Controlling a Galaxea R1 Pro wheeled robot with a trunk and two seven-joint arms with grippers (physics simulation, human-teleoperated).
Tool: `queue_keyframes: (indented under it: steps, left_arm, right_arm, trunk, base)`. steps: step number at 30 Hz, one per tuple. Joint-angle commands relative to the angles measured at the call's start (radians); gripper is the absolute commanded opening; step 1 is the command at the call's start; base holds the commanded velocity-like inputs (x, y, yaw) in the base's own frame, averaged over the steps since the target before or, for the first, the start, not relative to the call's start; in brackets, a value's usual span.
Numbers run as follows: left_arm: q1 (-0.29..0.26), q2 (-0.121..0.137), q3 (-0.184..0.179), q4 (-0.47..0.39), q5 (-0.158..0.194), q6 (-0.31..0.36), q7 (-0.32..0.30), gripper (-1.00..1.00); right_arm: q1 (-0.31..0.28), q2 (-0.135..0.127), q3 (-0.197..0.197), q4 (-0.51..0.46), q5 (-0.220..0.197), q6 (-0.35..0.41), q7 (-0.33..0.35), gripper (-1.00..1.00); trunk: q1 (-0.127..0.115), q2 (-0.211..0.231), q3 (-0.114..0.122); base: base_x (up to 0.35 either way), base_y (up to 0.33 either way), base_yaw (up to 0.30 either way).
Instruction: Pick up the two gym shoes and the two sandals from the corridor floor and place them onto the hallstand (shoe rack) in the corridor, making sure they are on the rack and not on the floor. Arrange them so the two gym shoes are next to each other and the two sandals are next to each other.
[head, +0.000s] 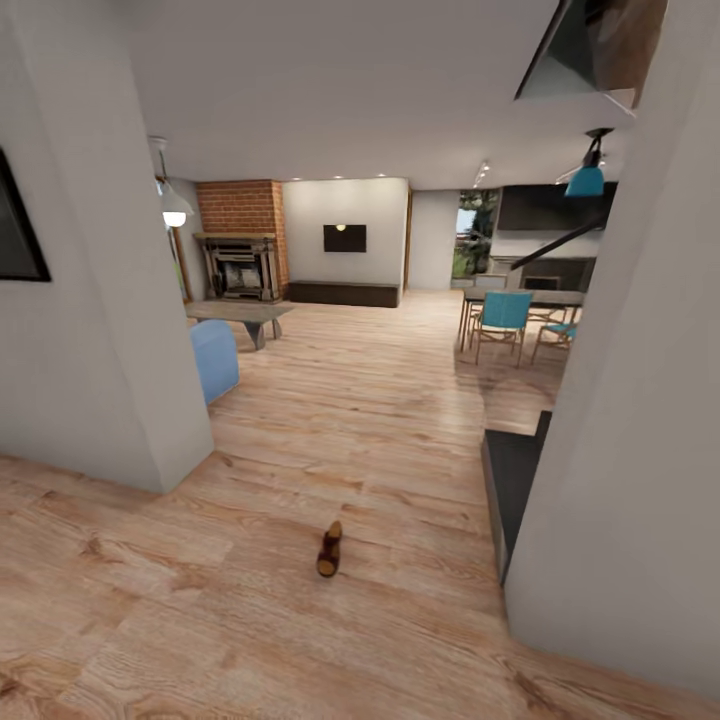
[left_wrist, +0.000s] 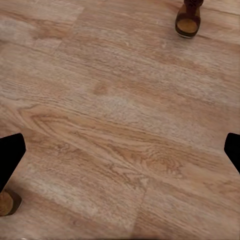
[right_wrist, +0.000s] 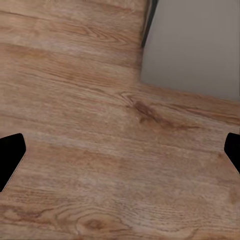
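One dark brown sandal (head: 329, 550) with a tan footbed lies alone on the light wood corridor floor (head: 300, 630), in the middle of the passage. In the left wrist view that sandal (left_wrist: 188, 20) lies well beyond the fingers, and part of a second sandal (left_wrist: 7, 203) peeks out behind one black fingertip (left_wrist: 10, 157). My left gripper (left_wrist: 120, 155) is open over bare planks. My right gripper (right_wrist: 120, 155) is also open, holding nothing, above floor near a grey wall base (right_wrist: 200, 45). The gym shoes and the hallstand are out of view.
Grey wall corners flank the passage at left (head: 100, 350) and right (head: 620, 450). A dark low unit (head: 515, 480) juts out beside the right wall. Beyond are a blue ottoman (head: 213, 358), teal dining chairs (head: 500, 320) and a brick fireplace (head: 240, 260).
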Motion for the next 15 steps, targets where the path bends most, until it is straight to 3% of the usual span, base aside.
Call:
queue_keyframes:
  steps: [1, 11, 15]
  left_arm:
    - [-0.001, 0.0, 0.002, 0.001, 0.001, -0.003, 0.001, 1.0]
    - [-0.001, 0.0, 0.012, 0.001, 0.003, -0.003, 0.003, 1.0]
    - [-0.001, 0.0, 0.071, 0.001, 0.002, -0.005, 0.003, 1.0]
  right_arm:
    - [0.0, 0.0, -0.001, 0.0, 0.0, -0.003, 0.0, 1.0]
    - [0.0, 0.0, 0.0, 0.0, 0.0, -0.003, 0.0, 1.0]
    - [0.0, 0.0, 0.0, 0.0, 0.0, -0.003, 0.0, 1.0]
  trunk:
    - [0.0, -0.001, -0.001]
    - [0.0, -0.001, -0.001]
    - [0.0, -0.001, -0.003]
  base:
    - [0.0, 0.0, 0.278]
    - [0.0, 0.0, 0.278]
    - [0.0, 0.0, 0.278]
